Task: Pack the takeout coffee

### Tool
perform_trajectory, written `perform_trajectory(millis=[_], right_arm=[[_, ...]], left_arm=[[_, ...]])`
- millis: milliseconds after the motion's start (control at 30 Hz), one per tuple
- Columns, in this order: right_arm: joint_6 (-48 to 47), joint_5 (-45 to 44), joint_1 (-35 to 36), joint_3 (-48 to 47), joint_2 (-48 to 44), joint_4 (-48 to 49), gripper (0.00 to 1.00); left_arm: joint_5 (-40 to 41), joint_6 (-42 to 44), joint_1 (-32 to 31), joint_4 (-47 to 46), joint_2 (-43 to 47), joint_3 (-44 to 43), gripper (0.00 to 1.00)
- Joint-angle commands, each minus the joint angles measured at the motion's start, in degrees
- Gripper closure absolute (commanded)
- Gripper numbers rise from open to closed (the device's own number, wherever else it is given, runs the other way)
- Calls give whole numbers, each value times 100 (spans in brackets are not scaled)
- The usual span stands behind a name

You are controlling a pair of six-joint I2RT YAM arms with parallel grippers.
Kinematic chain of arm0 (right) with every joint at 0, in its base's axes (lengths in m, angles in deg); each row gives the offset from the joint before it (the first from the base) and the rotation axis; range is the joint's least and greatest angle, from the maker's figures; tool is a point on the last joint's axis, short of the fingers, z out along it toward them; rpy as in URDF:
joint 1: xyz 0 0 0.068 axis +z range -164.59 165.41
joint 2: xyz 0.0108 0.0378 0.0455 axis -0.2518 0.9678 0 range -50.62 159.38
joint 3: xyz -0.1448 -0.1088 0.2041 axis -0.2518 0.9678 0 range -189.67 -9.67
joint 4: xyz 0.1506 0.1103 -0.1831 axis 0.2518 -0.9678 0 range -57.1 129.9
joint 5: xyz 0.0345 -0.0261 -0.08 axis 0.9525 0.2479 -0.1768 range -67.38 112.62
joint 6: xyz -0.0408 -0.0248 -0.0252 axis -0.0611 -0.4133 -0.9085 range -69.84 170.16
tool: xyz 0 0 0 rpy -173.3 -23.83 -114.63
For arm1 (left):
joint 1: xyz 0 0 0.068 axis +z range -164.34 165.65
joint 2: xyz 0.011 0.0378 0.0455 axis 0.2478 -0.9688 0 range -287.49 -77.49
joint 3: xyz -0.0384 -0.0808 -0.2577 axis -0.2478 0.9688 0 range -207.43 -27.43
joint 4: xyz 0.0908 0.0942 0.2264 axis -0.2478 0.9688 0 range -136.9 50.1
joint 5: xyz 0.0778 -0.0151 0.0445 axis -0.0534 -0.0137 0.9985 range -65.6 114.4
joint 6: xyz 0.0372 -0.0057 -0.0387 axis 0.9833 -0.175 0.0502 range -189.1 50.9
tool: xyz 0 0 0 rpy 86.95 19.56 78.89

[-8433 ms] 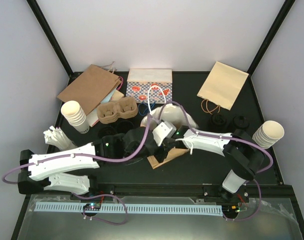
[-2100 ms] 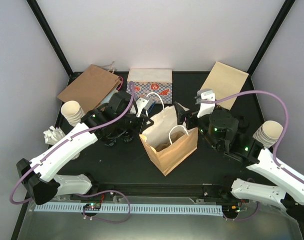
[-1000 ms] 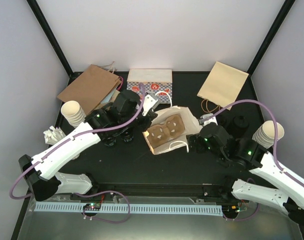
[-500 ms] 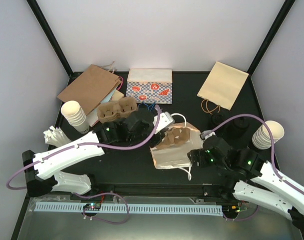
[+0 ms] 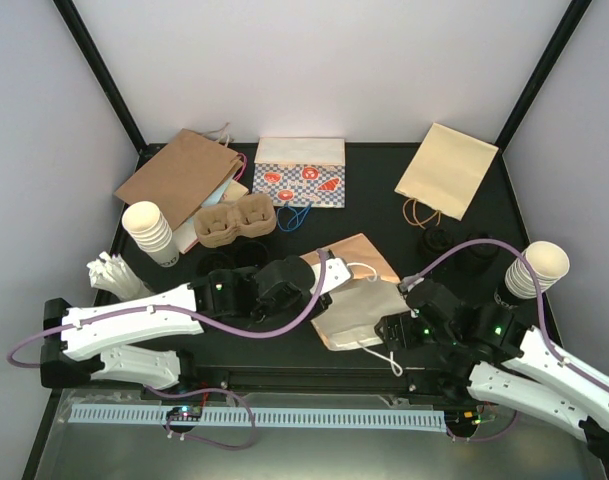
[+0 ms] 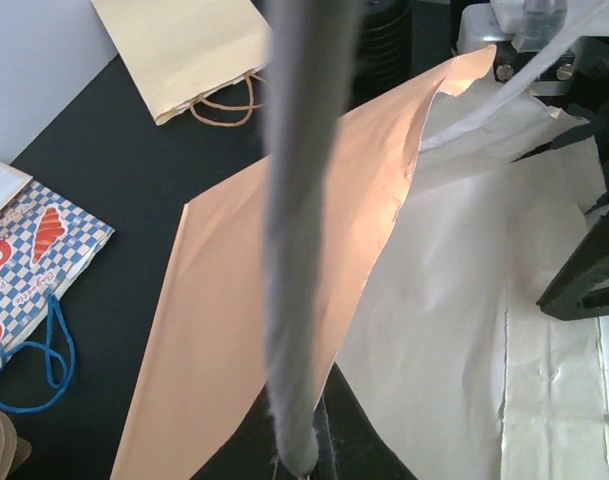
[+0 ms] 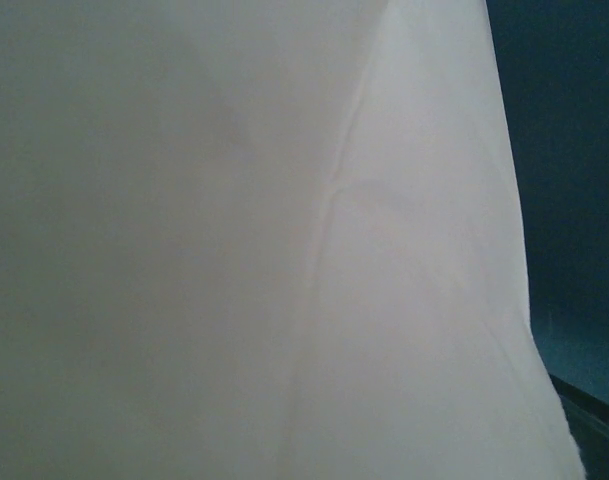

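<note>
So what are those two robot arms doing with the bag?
They are both working on a paper bag in the middle of the table. The left end effector is shut, right at the bag's brown edge; whether it pinches the paper is hard to tell. The right end effector is open and pressed up close to the bag's white side. An empty cardboard tray waits farther back. What is inside the bag can't be seen.

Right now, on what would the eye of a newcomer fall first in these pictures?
The paper bag is in the near middle of the table, between the left gripper and the right gripper. Next, the left cup stack and the right cup stack, white, stand at its side edges.
</note>
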Motion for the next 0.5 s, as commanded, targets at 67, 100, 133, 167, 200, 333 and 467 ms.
perform_trajectory(millis=[67,100,133,167,200,333,467], right_arm=[[-225,-255,37,-411,-40,-57,0],[-267,-317,42,-508,-46,-36,0],[-317,-367,42,-602,-54,-4,0],[-386,-395,40,-698,-55,18,0],[-458,-423,42,-790,-70,17,0],[-589,-669,42,-1164,-173,-22,0],[-767,-821,42,-1471,-360,53,0]], left_arm=[[246,-199,-33,-197,65,35,98],[260,-212,-28,-221,63,26,98],[274,-212,-25,-247,64,29,98],[303,-213,-20,-281,59,36,99],[339,-213,0,-309,63,45,98],[345,-189,193,-225,-8,-126,99],[325,35,363,-216,-51,-325,98]])
